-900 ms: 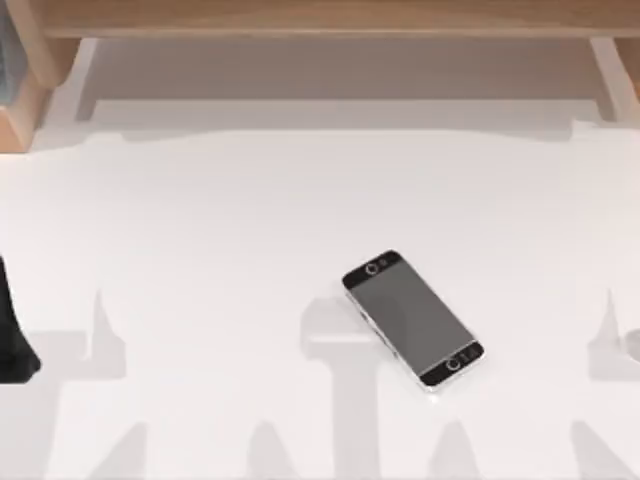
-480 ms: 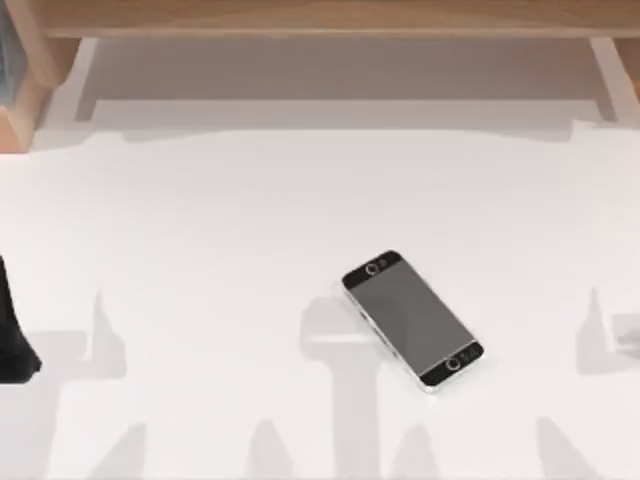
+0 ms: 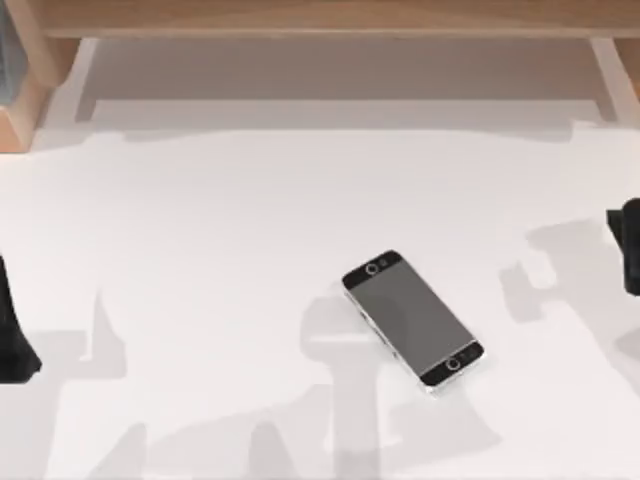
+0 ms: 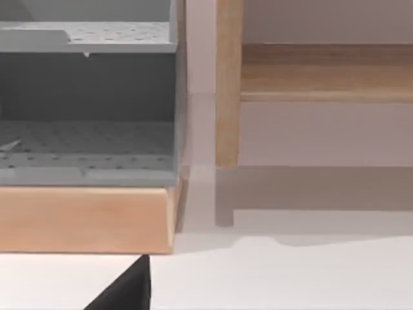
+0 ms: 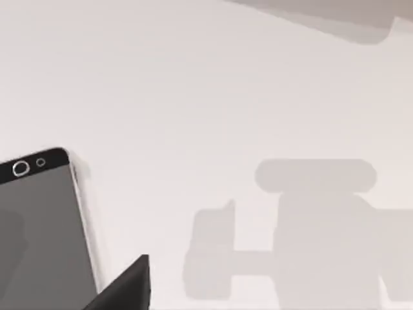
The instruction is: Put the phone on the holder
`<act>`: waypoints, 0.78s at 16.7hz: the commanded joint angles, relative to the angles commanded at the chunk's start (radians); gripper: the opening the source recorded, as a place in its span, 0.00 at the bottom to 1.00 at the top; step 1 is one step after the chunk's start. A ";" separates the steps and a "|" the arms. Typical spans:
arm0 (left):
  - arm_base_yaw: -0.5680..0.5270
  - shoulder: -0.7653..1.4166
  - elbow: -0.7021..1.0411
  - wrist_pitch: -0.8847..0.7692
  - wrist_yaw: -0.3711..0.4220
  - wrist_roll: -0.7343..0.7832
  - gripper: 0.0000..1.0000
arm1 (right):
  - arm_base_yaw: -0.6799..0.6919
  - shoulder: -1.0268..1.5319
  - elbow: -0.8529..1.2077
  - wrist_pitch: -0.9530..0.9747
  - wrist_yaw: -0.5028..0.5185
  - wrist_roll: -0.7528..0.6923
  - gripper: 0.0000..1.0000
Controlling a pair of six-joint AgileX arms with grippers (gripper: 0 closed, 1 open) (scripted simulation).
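1. Top view: the phone (image 3: 412,319) lies flat and face up on the white desk (image 3: 220,230), a little right of centre and turned at an angle, one black band toward the far left, the other toward the near right. The right end effector (image 3: 628,246) is a dark shape at the desk's right edge, well apart from the phone; whether its fingers are spread or pressed together I cannot tell. The left arm (image 3: 12,330) sits at the left edge, parked. A wooden shelf frame (image 3: 320,20) runs along the far side.

2. Left wrist view: a wooden-edged rack (image 4: 87,216) holds grey perforated trays (image 4: 84,139), which look empty from here. A dark tip of the left end effector (image 4: 129,287) shows at the frame's edge; its state cannot be told.

3. Right wrist view: one banded end of the phone (image 5: 42,213) shows, with a ring and a small dot, resting on the desk. A dark fingertip (image 5: 132,284) is beside it.

4. Handling, as a judgement: the phone looks slim, stiff and light, with a smooth rim likely to slip. Pinching it across the two long edges near the middle seems safest, sparing the screen.
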State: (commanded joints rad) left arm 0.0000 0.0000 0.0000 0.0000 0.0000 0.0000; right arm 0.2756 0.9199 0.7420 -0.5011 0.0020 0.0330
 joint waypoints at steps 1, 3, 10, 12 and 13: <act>0.000 0.000 0.000 0.000 0.000 0.000 1.00 | 0.031 0.117 0.081 -0.059 0.001 0.003 1.00; 0.000 0.000 0.000 0.000 0.000 0.000 1.00 | 0.093 0.339 0.239 -0.176 0.002 0.008 1.00; 0.000 0.000 0.000 0.000 0.000 0.000 1.00 | 0.277 0.943 0.723 -0.509 0.002 0.027 1.00; 0.000 0.000 0.000 0.000 0.000 0.000 1.00 | 0.314 1.063 0.824 -0.570 0.001 0.031 1.00; 0.000 0.000 0.000 0.000 0.000 0.000 1.00 | 0.329 1.108 0.865 -0.594 0.001 0.033 1.00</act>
State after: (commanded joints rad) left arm 0.0000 0.0000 0.0000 0.0000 0.0000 0.0000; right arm 0.6041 2.0280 1.6071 -1.0955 0.0028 0.0657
